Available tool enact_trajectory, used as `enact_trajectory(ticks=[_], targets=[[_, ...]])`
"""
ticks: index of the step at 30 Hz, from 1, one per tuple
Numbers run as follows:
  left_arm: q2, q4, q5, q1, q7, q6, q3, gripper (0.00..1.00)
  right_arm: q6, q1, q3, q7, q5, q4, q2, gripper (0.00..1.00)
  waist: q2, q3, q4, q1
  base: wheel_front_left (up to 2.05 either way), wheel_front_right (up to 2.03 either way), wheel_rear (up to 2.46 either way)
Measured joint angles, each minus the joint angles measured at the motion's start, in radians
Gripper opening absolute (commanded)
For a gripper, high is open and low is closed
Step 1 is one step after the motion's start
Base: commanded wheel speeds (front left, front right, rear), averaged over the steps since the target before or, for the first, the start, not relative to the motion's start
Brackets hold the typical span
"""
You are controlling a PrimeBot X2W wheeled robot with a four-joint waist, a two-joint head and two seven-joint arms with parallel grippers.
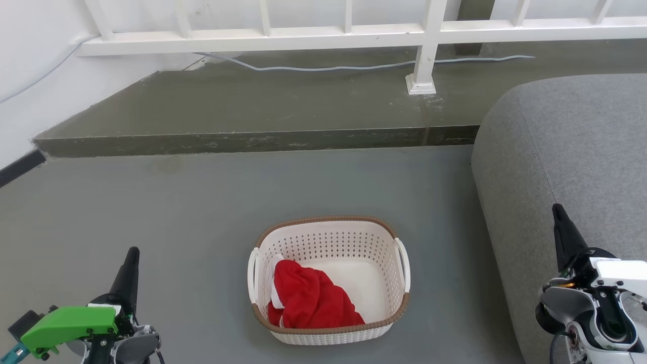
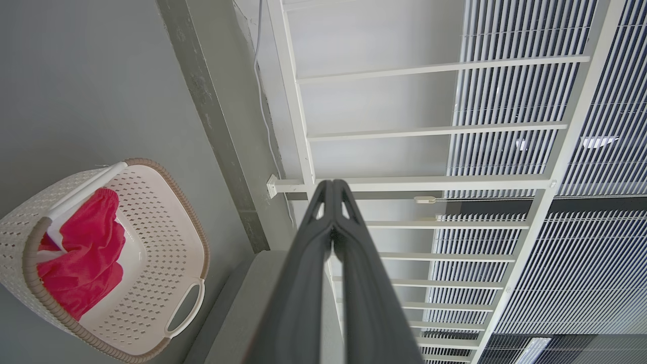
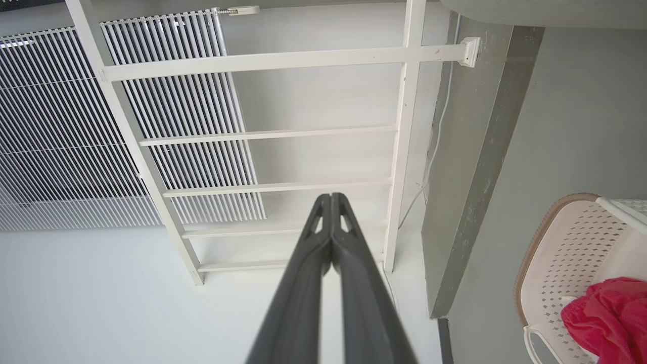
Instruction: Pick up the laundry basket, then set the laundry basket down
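Observation:
The laundry basket (image 1: 331,242) stands on the grey floor at the lower middle of the head view: cream-white, perforated, with a brown woven-look rim and a white handle on each side. A red cloth (image 1: 311,298) lies inside it. My left gripper (image 1: 132,255) is well to the basket's left, shut and holding nothing. My right gripper (image 1: 557,210) is well to the basket's right, in front of the sofa, also shut and holding nothing. The basket (image 2: 151,242) sits at the lower left of the left wrist view beside the shut left gripper (image 2: 332,184). It (image 3: 561,253) sits at the lower right of the right wrist view, beside the right gripper (image 3: 330,197).
A grey sofa (image 1: 571,151) stands close on the basket's right. Beyond the basket a raised dark step (image 1: 252,141) crosses the floor, with a white railing (image 1: 354,35) and a grey cable (image 1: 328,66) on it. A white wall (image 1: 30,81) is at the far left.

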Motion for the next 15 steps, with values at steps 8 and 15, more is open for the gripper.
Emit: enact_trajectory(ticks=[8, 15], targets=[[0.000, 0.000, 0.000, 0.000, 0.000, 0.000, 0.000, 0.00, 0.000, 0.000, -0.001, 0.000, 0.000, 0.000, 0.000, 0.00, 0.0000, 0.000, 0.000, 0.0000, 0.00, 0.00, 0.00], [0.000, 0.000, 0.000, 0.000, 0.002, 0.000, 0.001, 0.00, 0.000, 0.000, -0.002, 0.004, 0.000, 0.000, 0.000, 0.00, 0.0000, 0.000, 0.000, 0.0000, 0.00, 0.00, 0.00]])
